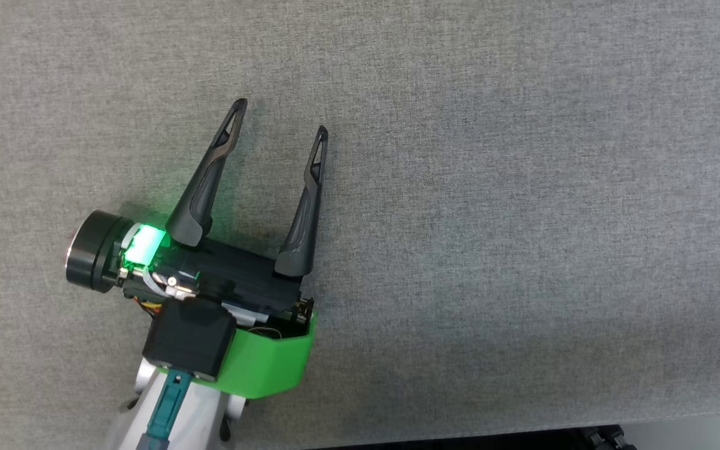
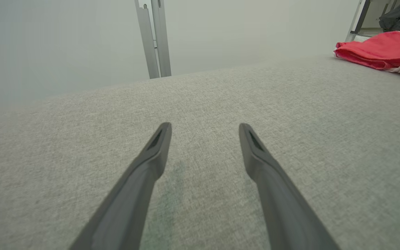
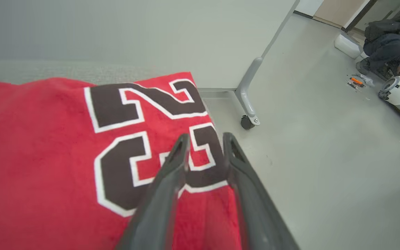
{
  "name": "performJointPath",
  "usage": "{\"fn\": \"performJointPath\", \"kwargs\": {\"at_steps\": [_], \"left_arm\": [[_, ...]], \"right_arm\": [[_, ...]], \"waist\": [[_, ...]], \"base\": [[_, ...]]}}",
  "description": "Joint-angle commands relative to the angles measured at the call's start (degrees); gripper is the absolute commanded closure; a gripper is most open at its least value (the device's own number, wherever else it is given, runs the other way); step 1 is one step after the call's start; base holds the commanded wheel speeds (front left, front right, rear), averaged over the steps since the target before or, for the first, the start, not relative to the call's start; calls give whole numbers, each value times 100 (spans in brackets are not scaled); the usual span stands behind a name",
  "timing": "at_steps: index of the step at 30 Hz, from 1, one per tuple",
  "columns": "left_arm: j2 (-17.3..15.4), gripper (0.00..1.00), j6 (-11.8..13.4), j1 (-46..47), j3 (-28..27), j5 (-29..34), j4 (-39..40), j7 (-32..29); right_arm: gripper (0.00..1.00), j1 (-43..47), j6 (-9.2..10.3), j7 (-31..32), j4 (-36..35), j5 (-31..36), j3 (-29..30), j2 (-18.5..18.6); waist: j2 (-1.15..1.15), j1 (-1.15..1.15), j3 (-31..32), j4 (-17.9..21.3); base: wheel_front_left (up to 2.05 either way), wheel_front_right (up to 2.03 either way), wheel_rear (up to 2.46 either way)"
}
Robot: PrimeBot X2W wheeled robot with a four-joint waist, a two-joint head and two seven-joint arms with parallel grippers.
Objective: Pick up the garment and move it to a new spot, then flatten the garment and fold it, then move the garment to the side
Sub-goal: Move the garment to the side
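Grey tabletop (image 1: 522,187) lies open all round the left pincer (image 1: 280,117); the red garment (image 2: 384,50) sits well apart.

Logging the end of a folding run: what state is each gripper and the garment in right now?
garment: folded, number side up, lying at the edge of the table.
left gripper: open, empty, over bare table.
right gripper: fingers narrowly apart over the garment; grip unclear.
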State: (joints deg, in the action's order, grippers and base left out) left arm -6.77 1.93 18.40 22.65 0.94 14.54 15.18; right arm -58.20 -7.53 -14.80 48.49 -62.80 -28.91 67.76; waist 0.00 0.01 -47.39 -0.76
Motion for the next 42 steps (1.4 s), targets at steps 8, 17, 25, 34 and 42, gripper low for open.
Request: {"fn": "performJointPath", "kwargs": {"at_steps": [8, 17, 25, 34, 42], "left_arm": [[29, 0, 182, -157, -65, -172, -226, -8], [190, 0, 282, -721, -433, -505, -702, -4], [323, 0, 191, -1290, -990, -785, -1038, -4], [380, 0, 110, -2005, -1459, -936, -1306, -4], [386, 0, -33, -2531, -1623, -1192, -1311, -5]], "right_arm": [[0, -270, 8, -41, -461, 1941, 649, -1274], [0, 1387, 7, -39, -2134, 3822, 1981, -3265], [0, 2748, 7, -40, -3232, 4411, 2145, -4603], [0, 4030, 7, -39, -3823, 4765, 1980, -5450], [0, 5050, 7, -40, -4177, 4904, 1890, -5922]], "waist": [[0, -1, 724, -40], [0, -1, 1920, -34], [0, -1, 2922, 94], [0, -1, 3872, 284], [0, -1, 4413, 417]], "base": [[0, 0, 0], [0, 0, 0], [0, 0, 0], [0, 0, 0], [0, 0, 0]]}}
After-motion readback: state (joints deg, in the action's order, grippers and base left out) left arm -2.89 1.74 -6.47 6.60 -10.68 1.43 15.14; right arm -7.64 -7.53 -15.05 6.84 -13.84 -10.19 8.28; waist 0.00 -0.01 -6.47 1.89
